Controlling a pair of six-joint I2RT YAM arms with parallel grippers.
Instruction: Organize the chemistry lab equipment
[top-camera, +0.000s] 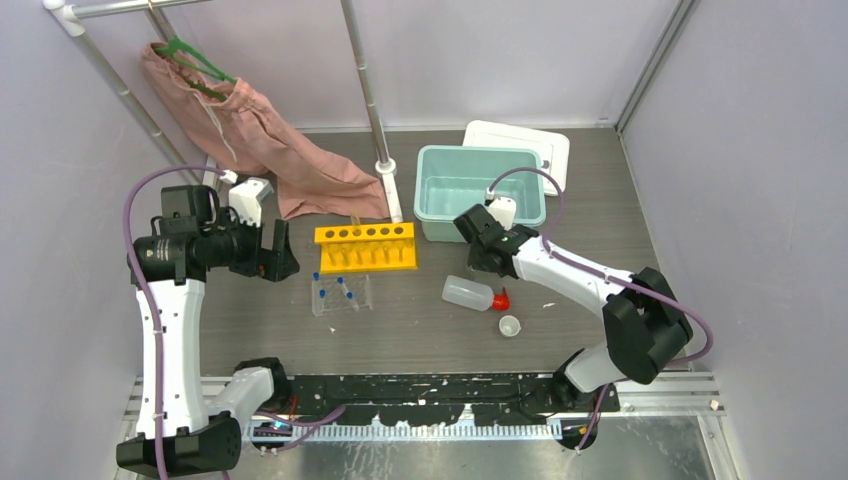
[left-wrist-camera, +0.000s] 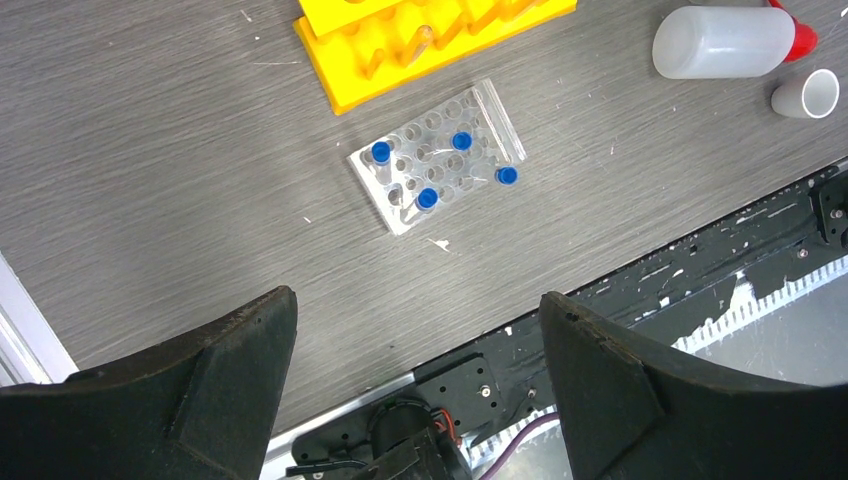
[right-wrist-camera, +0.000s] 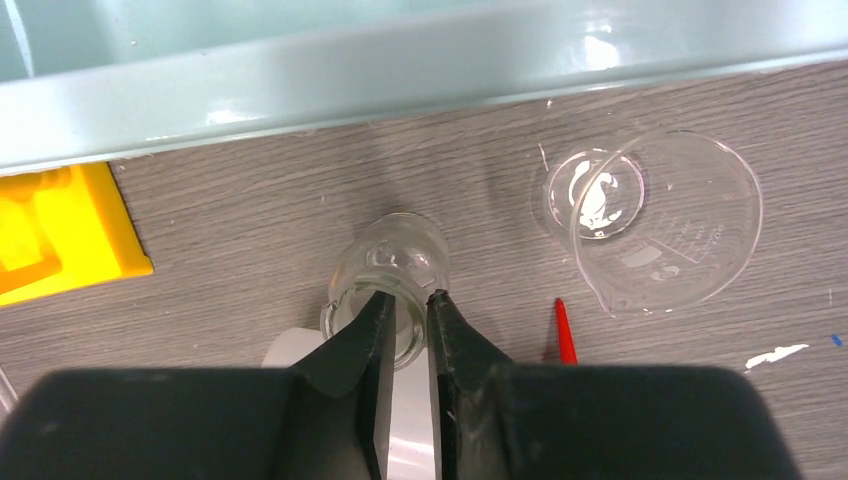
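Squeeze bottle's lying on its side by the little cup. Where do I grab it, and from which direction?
Grip the white squeeze bottle around the middle of its body, coming straight down with the jaws across its width. It lies flat, so the round sides are exposed; the red nozzle is thin and tapered, and the tiny white cup stands close to that end.

Right wrist view: the rack (right-wrist-camera: 55, 230) runs off the left edge, the bin (right-wrist-camera: 400, 85) off the top; the right gripper (right-wrist-camera: 428, 305) covers the small beaker (right-wrist-camera: 395, 255)'s near rim and most of the bottle (right-wrist-camera: 288, 352). From above, neither that beaker nor the big beaker (right-wrist-camera: 660, 225) can be made out.
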